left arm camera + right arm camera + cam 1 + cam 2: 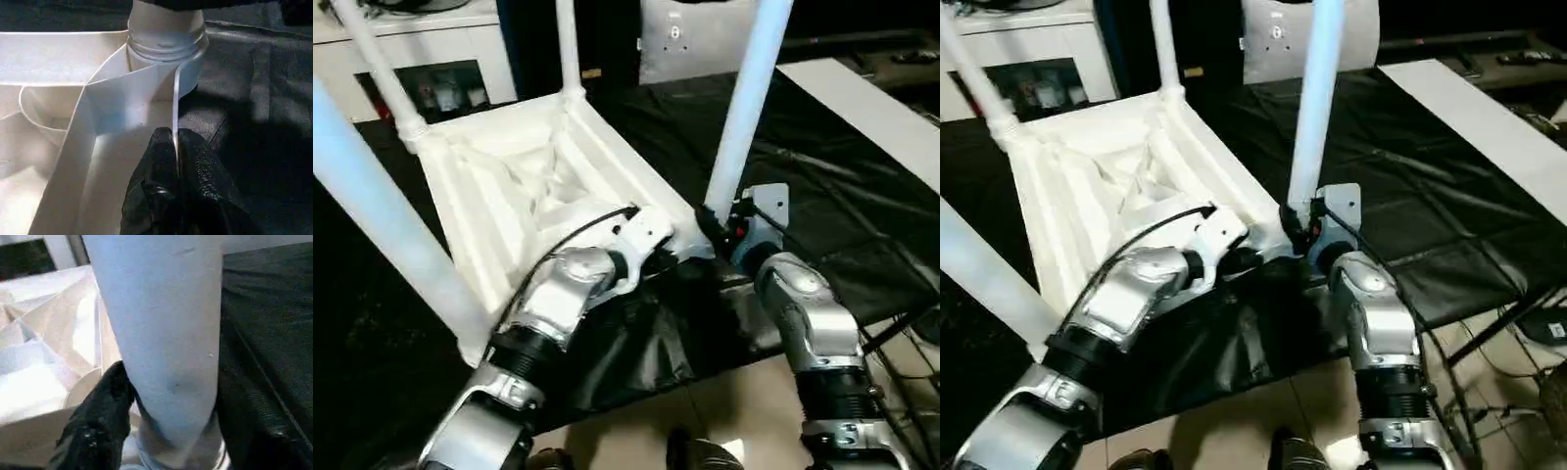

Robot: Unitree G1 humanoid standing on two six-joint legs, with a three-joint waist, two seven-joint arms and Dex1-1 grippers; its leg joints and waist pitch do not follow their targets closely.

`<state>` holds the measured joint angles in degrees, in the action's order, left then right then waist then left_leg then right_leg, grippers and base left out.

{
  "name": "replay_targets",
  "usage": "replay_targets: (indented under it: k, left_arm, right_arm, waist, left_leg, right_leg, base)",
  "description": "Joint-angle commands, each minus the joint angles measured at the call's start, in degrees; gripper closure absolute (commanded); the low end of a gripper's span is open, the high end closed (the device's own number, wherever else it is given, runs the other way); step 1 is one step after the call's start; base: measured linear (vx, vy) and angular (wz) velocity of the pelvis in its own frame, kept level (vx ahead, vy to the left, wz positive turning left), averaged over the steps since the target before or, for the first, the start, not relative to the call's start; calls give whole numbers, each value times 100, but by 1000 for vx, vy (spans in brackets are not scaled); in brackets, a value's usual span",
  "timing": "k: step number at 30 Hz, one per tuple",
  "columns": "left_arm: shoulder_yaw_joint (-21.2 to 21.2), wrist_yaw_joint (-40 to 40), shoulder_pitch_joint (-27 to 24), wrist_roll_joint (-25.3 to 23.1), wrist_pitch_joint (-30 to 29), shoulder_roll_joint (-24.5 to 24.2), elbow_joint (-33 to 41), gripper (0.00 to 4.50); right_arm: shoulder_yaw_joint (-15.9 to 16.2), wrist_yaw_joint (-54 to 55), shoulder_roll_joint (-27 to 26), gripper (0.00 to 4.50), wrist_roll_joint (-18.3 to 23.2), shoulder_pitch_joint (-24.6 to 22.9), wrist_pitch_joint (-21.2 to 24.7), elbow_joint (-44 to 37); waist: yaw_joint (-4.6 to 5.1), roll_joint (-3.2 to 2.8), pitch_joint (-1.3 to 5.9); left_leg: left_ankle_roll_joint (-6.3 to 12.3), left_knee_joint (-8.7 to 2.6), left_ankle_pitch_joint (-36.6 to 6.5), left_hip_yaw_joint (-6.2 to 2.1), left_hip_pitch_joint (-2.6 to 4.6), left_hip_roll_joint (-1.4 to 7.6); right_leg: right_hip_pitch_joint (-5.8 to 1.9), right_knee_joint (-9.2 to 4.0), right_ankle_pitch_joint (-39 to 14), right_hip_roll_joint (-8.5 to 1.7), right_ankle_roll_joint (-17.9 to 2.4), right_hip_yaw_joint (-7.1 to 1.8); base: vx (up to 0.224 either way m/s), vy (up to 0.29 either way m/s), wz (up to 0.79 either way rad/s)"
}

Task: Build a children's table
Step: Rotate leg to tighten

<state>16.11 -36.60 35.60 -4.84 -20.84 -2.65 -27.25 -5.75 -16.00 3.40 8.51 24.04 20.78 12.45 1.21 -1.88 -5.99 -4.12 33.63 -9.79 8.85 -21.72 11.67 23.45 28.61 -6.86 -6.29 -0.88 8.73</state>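
The children's table (pixel 524 191) lies upside down on the black bench (pixel 822 196), legs up. Both silver forearms reach to its near edge. The left gripper (pixel 175 147) pinches the thin rim, jaws narrow. The right gripper (pixel 161 396) holds the near-right leg (pixel 744 117) just above its socket.

A white tube leg (pixel 161 333) of the children's table (pixel 44 347) rises close before the camera, its foot seated in a round corner socket (pixel 146 458). One black finger of the right gripper (pixel 105 421) lies against the leg's side. The ribbed white underside spreads beyond, over the black-covered table (pixel 264 347).
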Motion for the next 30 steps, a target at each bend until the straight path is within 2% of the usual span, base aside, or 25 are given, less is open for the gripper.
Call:
replay_targets:
  k: [1,3,4,6,8,10,11,12,13,15,16,17,18,19,20,21,23,24,25,30]
  left_arm:
    - [98,-96,162,163,401,204,411,450]
    - [126,-335,89,176,543,115,473,450]
    - [127,-384,74,184,570,97,482,450]
    - [129,-511,33,215,608,-1,481,450]
    - [171,-694,1,256,717,-123,478,450]
    - [207,-1021,-52,329,793,-318,494,450]
    - [212,-1076,-60,342,806,-346,500,450]
    - [283,-1512,-100,398,999,-586,495,450]
    - [301,-1628,-107,409,1052,-648,488,450]
    - [314,-1801,-113,434,1106,-726,471,450]
    - [346,-1962,-121,455,1160,-799,468,450]
    - [378,-2126,-129,476,1216,-873,464,450]
    - [495,-2678,-152,550,1521,-1108,431,450]
    - [528,-2865,-162,590,1592,-1173,429,450]
    - [558,-2954,-163,589,1622,-1212,427,450]
    - [603,-3091,-153,582,1662,-1271,414,450]
    - [740,-3509,-153,613,1875,-1441,411,450]
    - [796,-3690,-155,626,1944,-1520,417,450]
    - [811,-3745,-151,625,1961,-1546,414,450]
    - [935,-4314,-41,582,2245,-1806,271,450]
  right_arm:
    - [264,-362,-27,164,175,-53,-65,-158]
    - [243,-622,174,141,164,-128,-158,-262]
    - [234,-691,226,131,171,-142,-185,-277]
    - [252,-1028,483,116,259,-194,-309,-298]
    - [241,-1344,696,102,385,-239,-315,-332]
    - [252,-1963,1070,87,494,-316,-317,-392]
    - [256,-2047,1125,82,503,-326,-320,-397]
    - [316,-2709,1549,76,595,-401,-314,-455]
    - [336,-2890,1663,59,624,-420,-309,-471]
    - [365,-3180,1837,59,667,-444,-298,-486]
    - [398,-3393,1959,59,686,-450,-347,-463]
    - [431,-3609,2083,59,706,-457,-396,-440]
    - [543,-4330,2481,59,799,-463,-620,-329]
    - [574,-4553,2590,59,840,-460,-674,-300]
    - [600,-4670,2640,59,852,-461,-720,-300]
    - [640,-4852,2714,59,868,-453,-789,-295]
    - [756,-5372,2909,59,972,-443,-811,-265]
    - [800,-5546,2972,59,982,-431,-862,-234]
    - [817,-5604,2989,74,977,-423,-877,-223]
    - [1131,-6391,3232,105,1064,-388,-722,-225]
  waist:
    - [-27,98,419]
    - [-62,81,444]
    - [-75,92,451]
    - [-124,108,486]
    - [-175,125,512]
    - [-244,148,474]
    - [-244,148,474]
    - [-318,150,510]
    - [-345,157,515]
    - [-399,131,525]
    - [-409,160,527]
    - [-409,160,527]
    - [-462,165,564]
    - [-488,161,578]
    - [-528,146,564]
    - [-545,145,537]
    - [-575,145,528]
    - [-611,140,514]
    - [-620,162,507]
    - [-629,176,495]
  left_leg:
    - [319,-437,-2418,-41,110,43]
    - [361,-440,-2197,-29,107,68]
    - [380,-439,-2127,-21,99,71]
    - [485,-433,-1774,3,47,80]
    - [603,-400,-1526,33,23,62]
    - [635,-367,-1568,80,51,38]
    - [635,-367,-1568,80,51,38]
    - [659,-353,-1352,72,19,39]
    - [690,-349,-1294,76,7,43]
    - [715,-341,-1093,102,33,80]
    - [697,-333,-1047,107,24,78]
    - [697,-333,-1047,107,24,78]
    - [741,-314,-922,95,2,82]
    - [784,-306,-860,88,-6,88]
    - [840,-301,-800,104,9,109]
    - [856,-311,-930,107,8,118]
    - [824,-319,-1049,106,34,132]
    - [753,-333,-1214,109,57,149]
    - [694,-340,-1263,117,75,155]
    - [615,-356,-1373,126,71,153]
  right_leg:
    - [-319,-402,-3254,-273,-287,-128]
    - [-302,-346,-2995,-279,-406,-189]
    - [-301,-328,-2885,-279,-461,-207]
    - [-331,-217,-2405,-271,-694,-270]
    - [-337,-169,-2213,-265,-784,-299]
    - [-281,-203,-2691,-262,-710,-314]
    - [-281,-203,-2691,-262,-710,-314]
    - [-320,-166,-2702,-267,-632,-323]
    - [-333,-153,-2662,-264,-612,-331]
    - [-285,-107,-2378,-241,-744,-344]
    - [-297,-87,-2324,-232,-778,-341]
    - [-297,-87,-2324,-232,-778,-341]
    - [-318,-31,-2133,-239,-813,-349]
    - [-325,-2,-2008,-228,-847,-348]
    - [-282,33,-1798,-221,-963,-375]
    - [-273,27,-1860,-213,-1000,-367]
    - [-259,9,-1998,-215,-987,-364]
    - [-245,-8,-2209,-217,-945,-375]
    - [-227,-13,-2262,-212,-946,-392]
    - [-226,-2,-2428,-212,-930,-443]
  base:
    - [0,0,0]
    - [0,0,0]
    - [0,0,0]
    - [0,0,0]
    - [0,0,0]
    - [0,0,0]
    - [26,-51,3]
    - [26,-51,3]
    - [32,-53,0]
    - [0,0,0]
    - [0,0,0]
    - [0,0,0]
    - [0,0,0]
    - [0,0,0]
    - [0,0,0]
    - [0,0,0]
    - [0,0,0]
    - [0,0,0]
    - [0,0,0]
    - [0,0,0]
